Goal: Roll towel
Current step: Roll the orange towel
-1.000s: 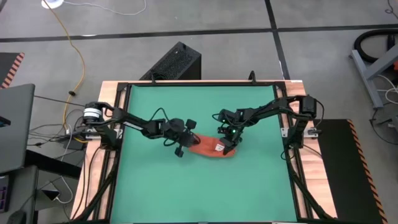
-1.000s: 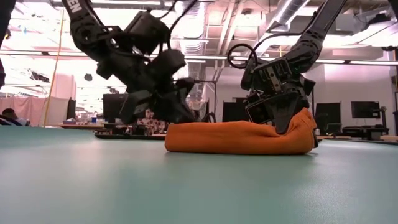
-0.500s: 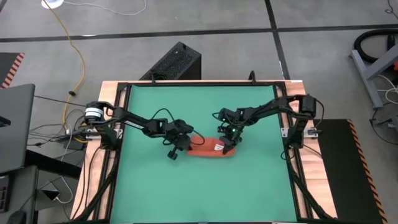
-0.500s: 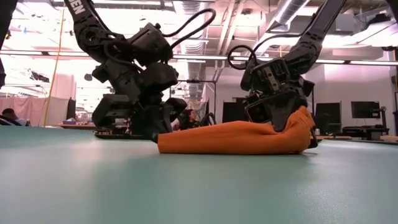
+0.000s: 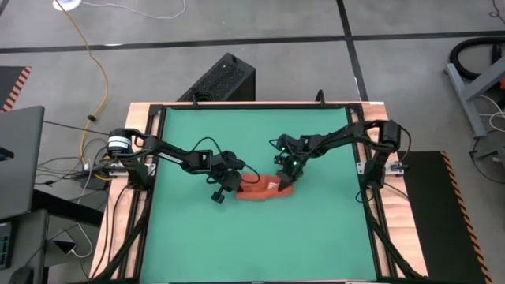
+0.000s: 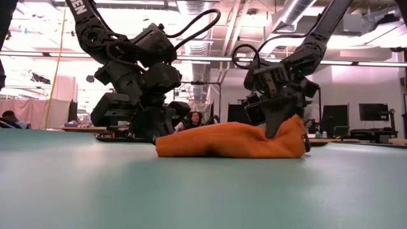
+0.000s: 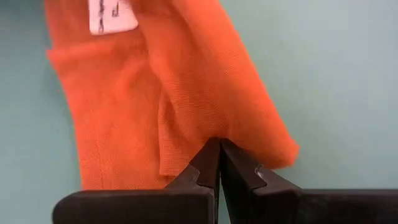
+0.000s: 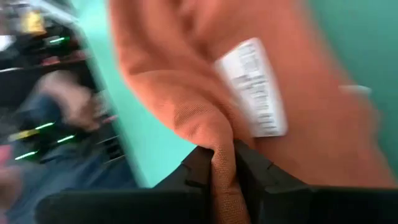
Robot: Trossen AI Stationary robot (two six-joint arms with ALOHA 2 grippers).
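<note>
The left end effector (image 7: pixel 219 163) is clenched on one edge of the towel (image 5: pixel 263 190), its fingers pressed together on the cloth. The right end effector (image 8: pixel 224 163) grips a fold at the towel's other end, beside the white tag (image 8: pixel 254 84). The towel lies bunched between them near the middle of the green mat (image 5: pixel 260 244) on the bench (image 5: pixel 377 229)

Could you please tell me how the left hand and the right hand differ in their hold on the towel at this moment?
The left hand pinches the towel at its left end, low on the green mat. The right hand grips a fold at the opposite end, near the white tag, with that end raised higher in the low view. The left is shut on cloth; the right is slightly open around its fold.
</note>
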